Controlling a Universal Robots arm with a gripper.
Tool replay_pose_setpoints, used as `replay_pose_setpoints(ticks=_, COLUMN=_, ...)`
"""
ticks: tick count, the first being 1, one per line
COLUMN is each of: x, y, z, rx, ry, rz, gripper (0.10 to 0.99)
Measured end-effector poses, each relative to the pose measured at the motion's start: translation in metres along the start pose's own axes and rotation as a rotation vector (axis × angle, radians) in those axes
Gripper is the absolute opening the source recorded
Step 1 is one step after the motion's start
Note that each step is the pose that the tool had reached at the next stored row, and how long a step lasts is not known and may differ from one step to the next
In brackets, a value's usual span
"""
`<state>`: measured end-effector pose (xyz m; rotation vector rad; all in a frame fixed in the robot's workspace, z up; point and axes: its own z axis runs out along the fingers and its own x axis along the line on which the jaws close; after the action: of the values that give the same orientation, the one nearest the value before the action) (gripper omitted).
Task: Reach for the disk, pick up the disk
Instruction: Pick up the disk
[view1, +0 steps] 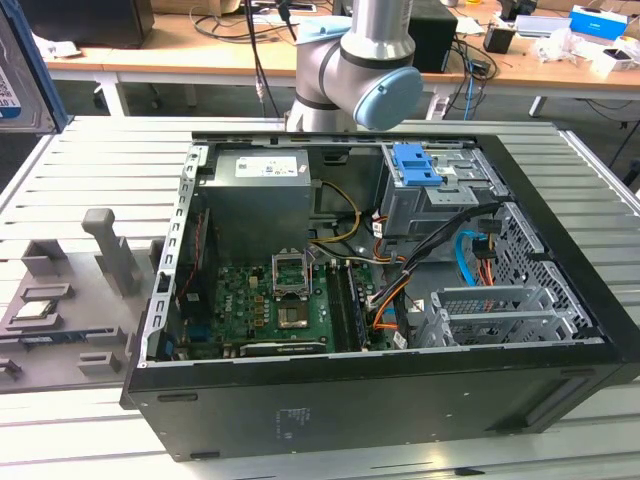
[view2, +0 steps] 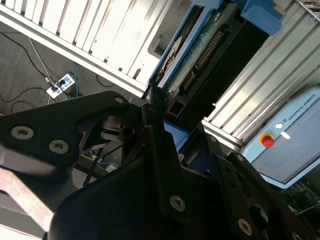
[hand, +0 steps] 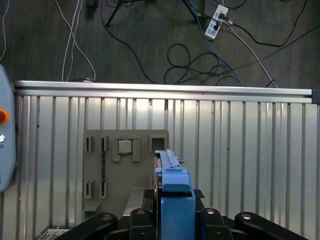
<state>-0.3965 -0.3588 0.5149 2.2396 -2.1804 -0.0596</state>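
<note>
Exterior view looks down, close, onto the computer case (view1: 380, 270); both wrist views, high up, share its slatted table (hand: 240, 150).

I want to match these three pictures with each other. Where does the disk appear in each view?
Exterior view: the disk is at the exterior view's upper left corner, cut by the edge, over the slatted table.
First wrist view: the disk is edge-on, held in the gripper, over the grey fixture tray.
Second wrist view: the disk is edge-on, circuit board showing, beyond the gripper.
Shared landmark: the slatted table, in all three views.
</note>
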Motion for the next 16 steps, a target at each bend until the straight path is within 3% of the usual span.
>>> replay_pose_setpoints(ticks=8, x=0.0001, y=-0.0017, z=-0.0002, rx=0.0, ry=0.0, rz=0.0, gripper=0.369)
replay_pose_setpoints(ticks=16, x=0.0007, y=-0.025, z=-0.0011, rx=0.0, ry=0.0, rz=0.0, gripper=0.369)
